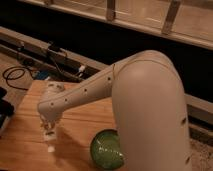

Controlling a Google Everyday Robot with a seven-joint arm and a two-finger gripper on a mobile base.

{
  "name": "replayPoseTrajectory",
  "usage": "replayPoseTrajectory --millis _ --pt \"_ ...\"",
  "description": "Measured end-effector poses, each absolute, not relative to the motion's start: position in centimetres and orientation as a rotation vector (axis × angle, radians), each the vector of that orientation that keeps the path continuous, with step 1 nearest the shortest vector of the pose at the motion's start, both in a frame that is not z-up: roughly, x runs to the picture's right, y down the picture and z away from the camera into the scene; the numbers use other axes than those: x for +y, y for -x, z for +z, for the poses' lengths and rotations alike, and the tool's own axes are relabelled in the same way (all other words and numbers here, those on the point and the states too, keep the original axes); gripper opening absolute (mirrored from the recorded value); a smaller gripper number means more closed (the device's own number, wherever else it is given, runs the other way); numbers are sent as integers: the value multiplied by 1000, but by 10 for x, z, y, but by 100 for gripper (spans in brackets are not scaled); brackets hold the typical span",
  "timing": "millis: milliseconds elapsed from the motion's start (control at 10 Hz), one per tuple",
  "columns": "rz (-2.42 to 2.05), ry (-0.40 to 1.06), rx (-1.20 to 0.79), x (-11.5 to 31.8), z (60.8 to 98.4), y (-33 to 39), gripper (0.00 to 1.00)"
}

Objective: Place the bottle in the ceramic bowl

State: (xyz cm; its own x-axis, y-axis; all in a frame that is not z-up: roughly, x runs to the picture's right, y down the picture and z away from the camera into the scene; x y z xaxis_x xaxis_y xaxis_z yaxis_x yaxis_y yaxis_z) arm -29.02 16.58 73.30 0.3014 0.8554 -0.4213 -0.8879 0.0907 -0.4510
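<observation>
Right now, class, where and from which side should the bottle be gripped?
At its upper end, from straight above: the slim bottle appears upright, and the gripper is directly over it, left of the green ceramic bowl.

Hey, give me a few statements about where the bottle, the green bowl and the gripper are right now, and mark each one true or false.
1. The bottle lies inside the ceramic bowl. False: it stands upright just under the gripper, apart from the bowl.
2. The ceramic bowl rests on the wooden table. True.
3. The gripper hangs directly over the bowl. False: it is over bare tabletop, toward the picture's left of the bowl.
4. The bowl has nothing in it. True.
5. Dark cables lie on the floor beyond the table's far left corner. True.
</observation>
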Motion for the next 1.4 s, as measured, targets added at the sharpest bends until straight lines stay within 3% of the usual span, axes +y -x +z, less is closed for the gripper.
replayPoseTrajectory --millis 300,800,1100,1400 --pt "1297 739 82 137 756 299 0" --pt "1391 655 152 34 778 236 0" --pt "1467 591 182 32 761 166 0" --pt "1536 532 158 70 720 104 0"
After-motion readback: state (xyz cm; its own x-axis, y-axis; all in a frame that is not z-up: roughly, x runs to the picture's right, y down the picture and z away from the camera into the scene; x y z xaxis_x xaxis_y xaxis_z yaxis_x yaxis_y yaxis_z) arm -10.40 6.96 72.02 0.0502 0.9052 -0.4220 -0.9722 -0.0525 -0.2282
